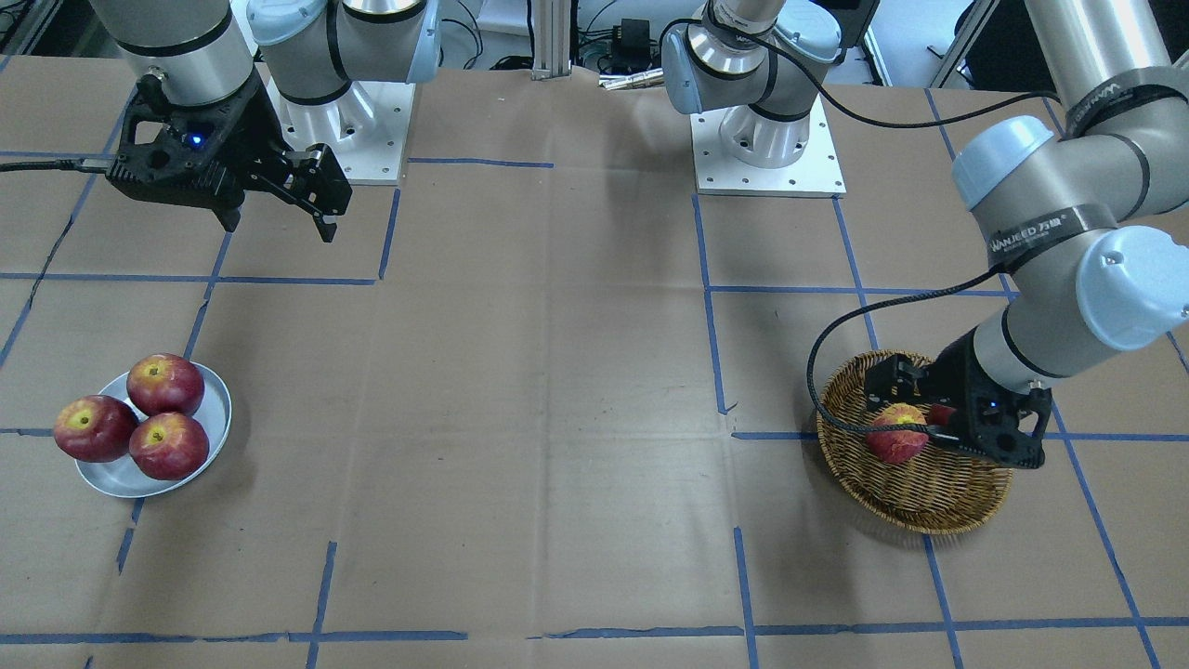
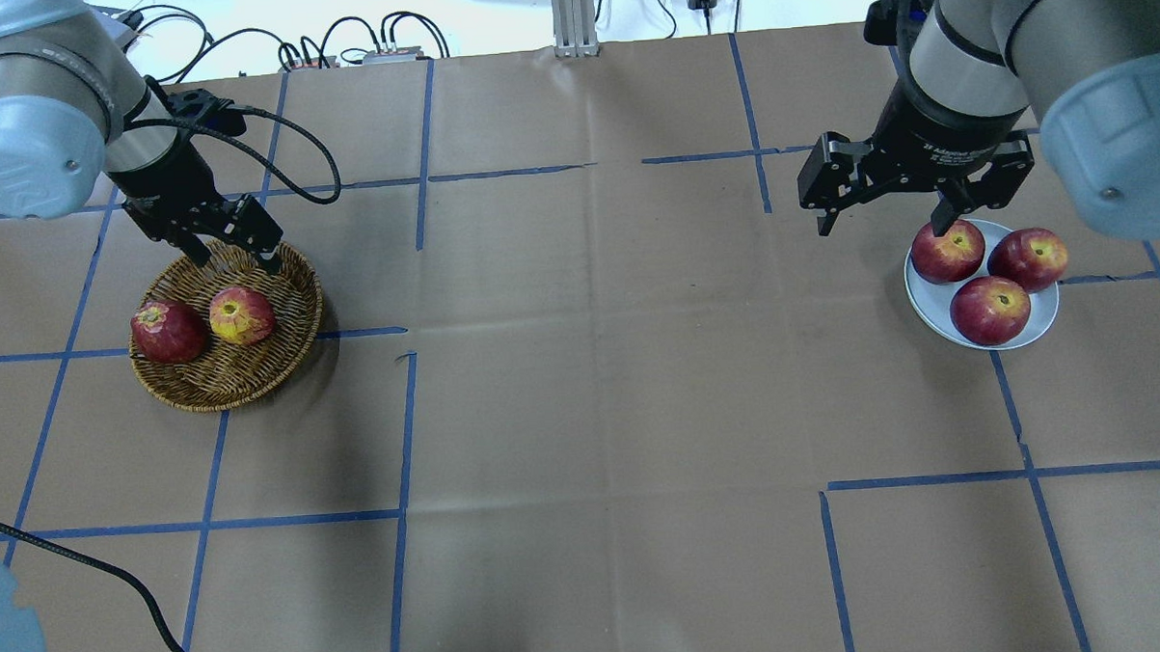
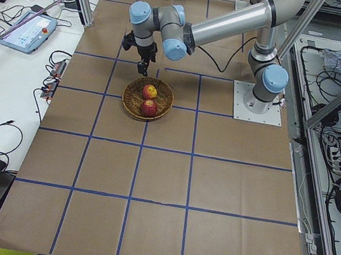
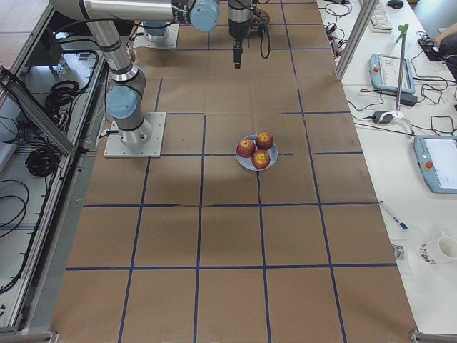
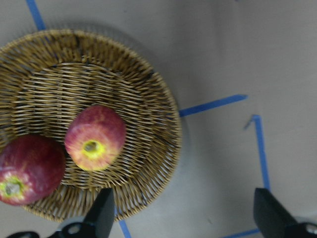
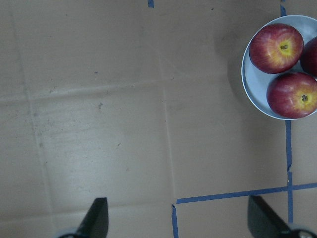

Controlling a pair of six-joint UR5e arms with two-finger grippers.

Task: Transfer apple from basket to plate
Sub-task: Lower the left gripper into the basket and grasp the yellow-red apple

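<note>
While the left end effector [image 2: 233,253] hangs over the far rim of the round, shallow, tan-brown woven wicker basket [image 2: 223,379], its two black fingers are spread wide with nothing between them. The basket sits on the left part of the brown paper-covered table with blue tape lines [image 2: 592,383], closer to the edge away from the robot.

Two apples are in the basket. On the left is a darker glossy red apple [image 2: 168,332]. Right up against it on the right is the lighter, matte pinkish-red apple with the yellow stem hollow [image 2: 242,316], stem side up. Neither finger is touching it.

Over on the right part of the table, the right end effector [image 2: 883,221] is also spread and empty. It's up in the air just beside the round, shallow, silvery-grey metal plate [image 2: 926,303]. Three glossy dark-red apples with yellow-green patches [image 2: 990,310] are bunched together on that plate, pretty much filling it.
</note>
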